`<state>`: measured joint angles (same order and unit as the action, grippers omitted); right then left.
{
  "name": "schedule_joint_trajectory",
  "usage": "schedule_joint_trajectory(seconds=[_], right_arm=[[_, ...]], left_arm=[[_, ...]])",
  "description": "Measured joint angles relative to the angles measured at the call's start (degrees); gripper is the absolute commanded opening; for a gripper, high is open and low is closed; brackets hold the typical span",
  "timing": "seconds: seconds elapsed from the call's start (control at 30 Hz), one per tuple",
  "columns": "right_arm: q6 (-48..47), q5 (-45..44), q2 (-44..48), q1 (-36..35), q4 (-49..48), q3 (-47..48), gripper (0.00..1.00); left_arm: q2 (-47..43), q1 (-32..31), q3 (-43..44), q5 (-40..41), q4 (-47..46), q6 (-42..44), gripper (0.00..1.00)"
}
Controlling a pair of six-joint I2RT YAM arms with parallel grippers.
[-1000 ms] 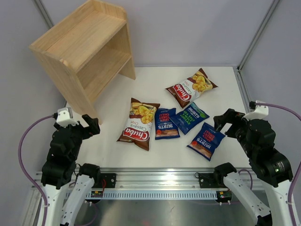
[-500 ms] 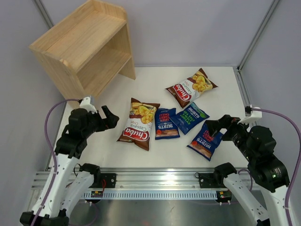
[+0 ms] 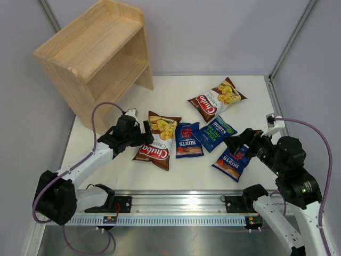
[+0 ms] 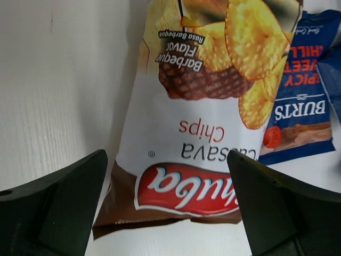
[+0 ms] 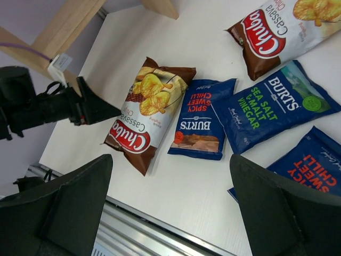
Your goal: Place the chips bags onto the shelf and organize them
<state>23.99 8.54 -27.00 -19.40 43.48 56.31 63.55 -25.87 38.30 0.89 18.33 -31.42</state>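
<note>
Brown-white Chuba bag (image 4: 181,154): "Cassava Chips, Barbeque Flavor"; blue Burts bag (image 4: 301,112) beside.

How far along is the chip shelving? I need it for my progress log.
Done: nothing; no bag shows on the shelf, and all five chips bags lie on the table. In hand: the open left gripper is at the near Chuba bag; the right gripper, open, hovers by a Burts bag. Left: shelving all five.
</note>
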Motion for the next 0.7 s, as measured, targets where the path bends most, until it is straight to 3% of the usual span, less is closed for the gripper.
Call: schedule_joint_trajectory(seconds=[0.37, 0.53, 0.7], right_arm=[[1.0, 5.0, -1.6, 0.0, -2.6, -1.6, 1.00], [1.4, 6.2, -1.5, 0.0, -3.6, -2.0, 1.00], [2.0, 7.9, -1.5, 0.0, -5.4, -3.8, 0.99]], left_arm=[[24.3, 1.9, 22.6, -1.0, 0.3, 7.6, 0.99], [33.6, 2.8, 28.9, 0.2, 1.6, 8.6, 0.99], [39.5, 3.2, 29.7, -1.8, 0.9, 8.5, 0.99]])
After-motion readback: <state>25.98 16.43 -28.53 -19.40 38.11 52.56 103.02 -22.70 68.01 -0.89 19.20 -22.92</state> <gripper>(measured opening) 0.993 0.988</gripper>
